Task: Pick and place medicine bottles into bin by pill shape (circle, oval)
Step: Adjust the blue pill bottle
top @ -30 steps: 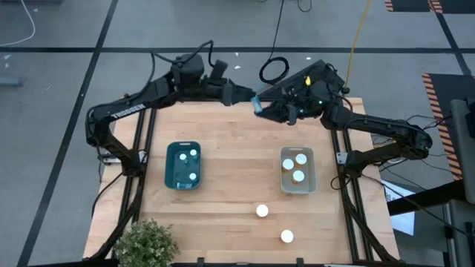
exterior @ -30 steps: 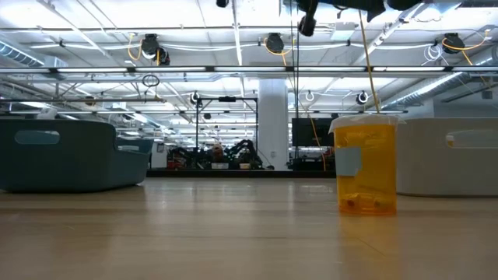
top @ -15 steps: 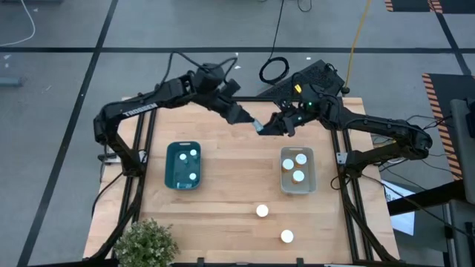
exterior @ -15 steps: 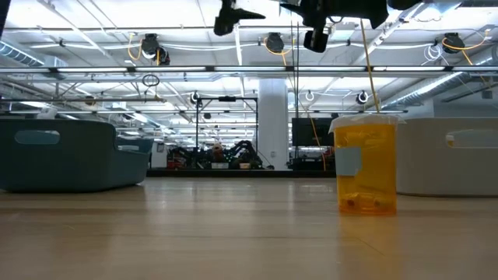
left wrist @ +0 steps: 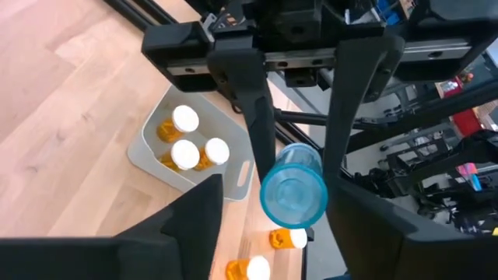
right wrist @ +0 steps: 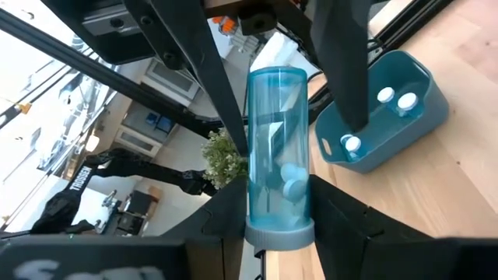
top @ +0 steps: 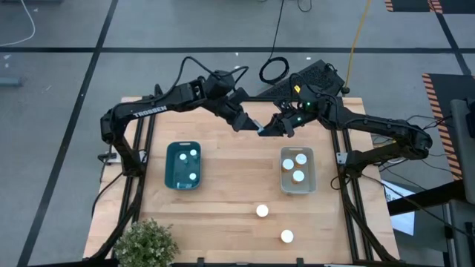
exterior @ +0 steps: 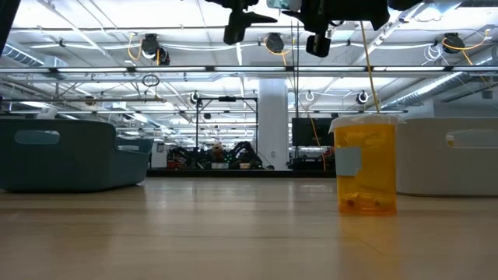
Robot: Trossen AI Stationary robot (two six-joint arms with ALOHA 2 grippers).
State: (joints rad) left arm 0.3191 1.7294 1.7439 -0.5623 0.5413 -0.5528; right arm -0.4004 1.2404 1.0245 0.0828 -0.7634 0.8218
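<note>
A clear blue medicine bottle [top: 260,127] with pale pills inside hangs above the table's far middle, and my right gripper [right wrist: 278,211] is shut on it. My left gripper [top: 251,123] faces it, open. Its fingers [right wrist: 212,85] stand on either side of the bottle's free end [left wrist: 294,191], with a gap showing on each side. Two white-capped bottles [top: 262,211] [top: 286,236] stand on the table near its front edge. One of them shows as an upright amber bottle [exterior: 364,165] in the low view. My right gripper pinches the blue bottle's sides [right wrist: 257,204] between its two fingers. The bottle lies along the fingers, its wider rimmed end [right wrist: 278,233] back toward the wrist and its other end sticking out past the fingertips. It is lifted clear of the table.
A teal bin [top: 170,167] at the left middle holds white-capped bottles. A pale grey bin [top: 283,172] at the right middle holds three amber bottles. A potted plant [top: 145,243] stands at the near left corner. Bare wood lies between the bins.
My left gripper has swung from the far edge toward the table's near side, until its open fingers flank the blue bottle's free end. My right gripper has carried the bottle a little toward the near edge.
</note>
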